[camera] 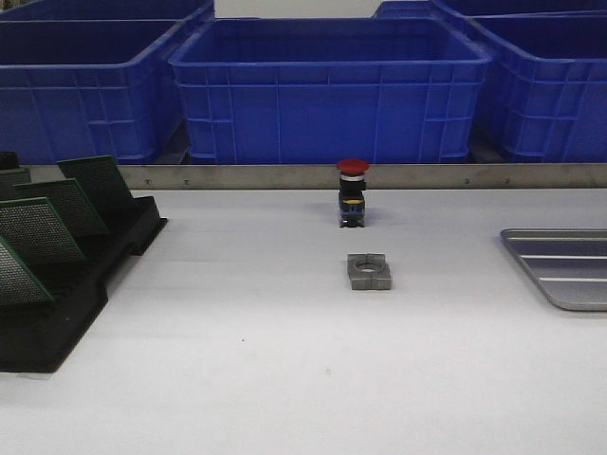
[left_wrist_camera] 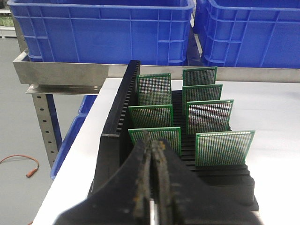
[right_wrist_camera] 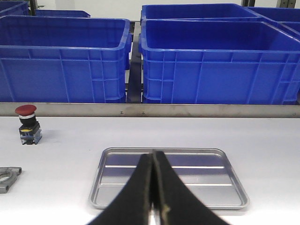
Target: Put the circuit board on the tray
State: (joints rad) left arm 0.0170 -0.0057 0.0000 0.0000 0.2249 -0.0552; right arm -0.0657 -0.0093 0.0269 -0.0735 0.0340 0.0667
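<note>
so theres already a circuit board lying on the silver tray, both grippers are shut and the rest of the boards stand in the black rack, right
Not quite: the tray holds nothing, as the right wrist view shows. The rest stands: the left gripper and right gripper have their fingers closed together, and the circuit boards stand upright in the black rack.

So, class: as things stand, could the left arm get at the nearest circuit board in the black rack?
Probably yes. The left gripper, jaws shut, sits just before the nearest circuit board in the rack; nothing lies between, though the jaws must open first.
</note>
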